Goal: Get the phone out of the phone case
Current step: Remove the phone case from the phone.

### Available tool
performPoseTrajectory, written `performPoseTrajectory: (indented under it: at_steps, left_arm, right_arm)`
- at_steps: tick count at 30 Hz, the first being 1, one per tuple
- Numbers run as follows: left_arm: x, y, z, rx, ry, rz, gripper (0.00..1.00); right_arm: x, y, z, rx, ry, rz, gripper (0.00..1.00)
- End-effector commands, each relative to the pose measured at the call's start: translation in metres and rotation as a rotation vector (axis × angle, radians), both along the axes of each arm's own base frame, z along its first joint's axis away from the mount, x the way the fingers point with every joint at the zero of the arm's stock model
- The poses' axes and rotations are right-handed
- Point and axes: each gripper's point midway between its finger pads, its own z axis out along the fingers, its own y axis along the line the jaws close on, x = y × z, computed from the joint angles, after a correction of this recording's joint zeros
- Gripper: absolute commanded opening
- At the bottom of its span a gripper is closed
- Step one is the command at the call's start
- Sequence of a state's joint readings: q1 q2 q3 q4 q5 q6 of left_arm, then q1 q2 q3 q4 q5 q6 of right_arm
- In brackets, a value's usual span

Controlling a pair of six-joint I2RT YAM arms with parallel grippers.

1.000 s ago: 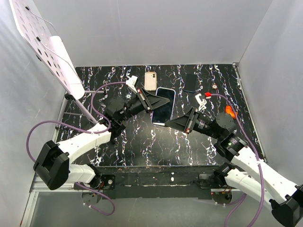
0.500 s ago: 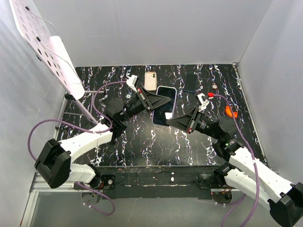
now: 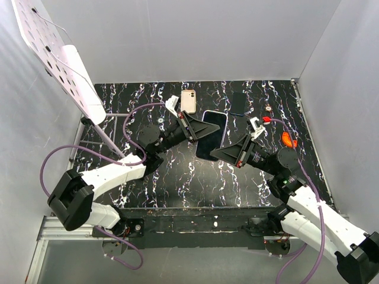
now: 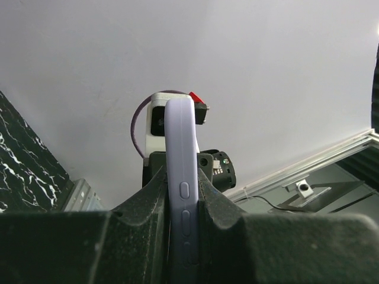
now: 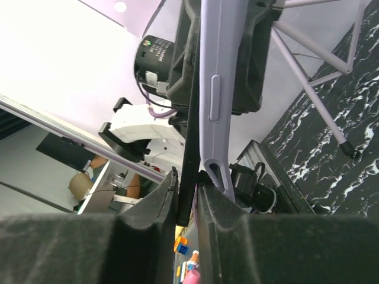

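Between the two sets of fingers, up off the table [image 3: 177, 180], the phone [image 3: 212, 133] is held in its lilac case [image 4: 180, 154], dark face up in the top view. L gripper [image 3: 193, 126] is clamped on one end of the case. In its wrist cam the case sits edge-on btwn both fingers [image 4: 148, 201], side buttons toward the lens, pads tight on front & back. R gripper [image 5: 186, 177] is closed on the opposite end, but only on the dark phone body: the thin black slab runs down btwn its fingers [image 5: 157, 201]. Just right of that slab the case edge runs alongside. The case corner nearest the R fingers curls away from the phone, outside the grip. Further up, toward the L fingers, phone & case lie flush. So the phone is partly out at the R end, not yet free. Just beyond the L fingers a second phone [image 3: 188, 101] w/ a pale back lies flat on the table. An orange item [image 3: 288, 139] lies well behind the R fingers, beside that arm.
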State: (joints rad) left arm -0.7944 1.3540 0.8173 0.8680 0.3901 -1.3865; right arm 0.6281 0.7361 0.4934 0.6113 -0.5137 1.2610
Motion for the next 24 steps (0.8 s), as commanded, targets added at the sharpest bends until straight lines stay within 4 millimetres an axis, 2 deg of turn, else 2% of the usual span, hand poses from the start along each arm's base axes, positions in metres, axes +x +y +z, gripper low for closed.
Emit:
performPoseTrajectory:
  at_steps: [1,3,5,7,8,9,11,17,24]
  left_arm:
    - [-0.068,-0.01,0.023,0.029,-0.145,-0.234,0.0]
    - [-0.07,-0.012,0.018,0.08,-0.162,-0.243,0.01]
    - [-0.067,-0.012,0.01,0.127,-0.157,-0.233,0.19]
    - [-0.063,-0.011,0.003,0.147,-0.137,-0.219,0.45]
    - [-0.061,-0.009,0.002,0.143,-0.136,-0.211,0.54]
    - [-0.059,-0.007,0.002,0.142,-0.134,-0.203,0.61]
    - [-0.056,-0.003,0.0,0.153,-0.141,-0.189,0.68]
    - [-0.049,0.015,-0.004,0.253,-0.233,-0.091,0.74]
    - [-0.052,0.03,-0.026,0.356,-0.279,-0.036,0.68]
  right_arm:
    - [0.031,-0.01,0.012,0.024,-0.007,-0.171,0.14]
    - [0.03,-0.012,0.013,0.017,-0.001,-0.167,0.01]
    - [0.027,-0.013,0.014,0.008,0.016,-0.164,0.01]
    - [0.025,-0.015,0.013,0.001,0.034,-0.166,0.01]
    - [0.024,-0.016,0.013,0.0,0.042,-0.165,0.01]
    - [0.022,-0.018,0.014,0.004,0.045,-0.163,0.01]
    - [0.02,-0.021,0.018,0.018,0.051,-0.161,0.01]
    - [0.014,-0.033,0.032,0.042,0.055,-0.182,0.01]
    - [0.011,-0.045,0.043,0.073,0.055,-0.229,0.01]
